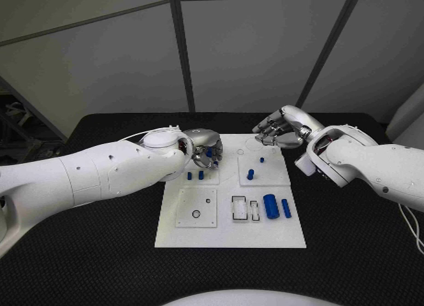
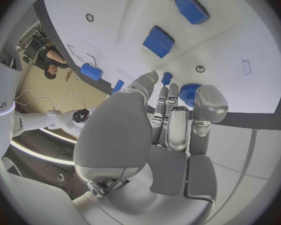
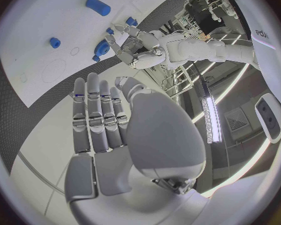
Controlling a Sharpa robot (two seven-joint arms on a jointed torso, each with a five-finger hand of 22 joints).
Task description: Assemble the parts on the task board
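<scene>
The white task board (image 1: 230, 233) lies in the middle of the black table. My left hand (image 1: 201, 148) hovers over its far left section and has a small blue peg between thumb and fingertips (image 2: 168, 92), with a blue gear beyond the fingers; the right wrist view shows that gear (image 3: 102, 49) too. My right hand (image 1: 280, 127) hangs over the board's far right edge with its fingers (image 3: 93, 112) stretched out and nothing in them. Small blue pegs (image 1: 195, 174) stand just in front of the left hand. Two more pegs (image 1: 251, 173) stand on the right section.
Two larger blue cylinders (image 1: 277, 206) lie on the near right part of the board beside two rectangular slots (image 1: 245, 208). A near left plate carries small rings (image 1: 203, 207). Two blue blocks (image 2: 158, 41) show past the left fingertips. Black table surrounds the board.
</scene>
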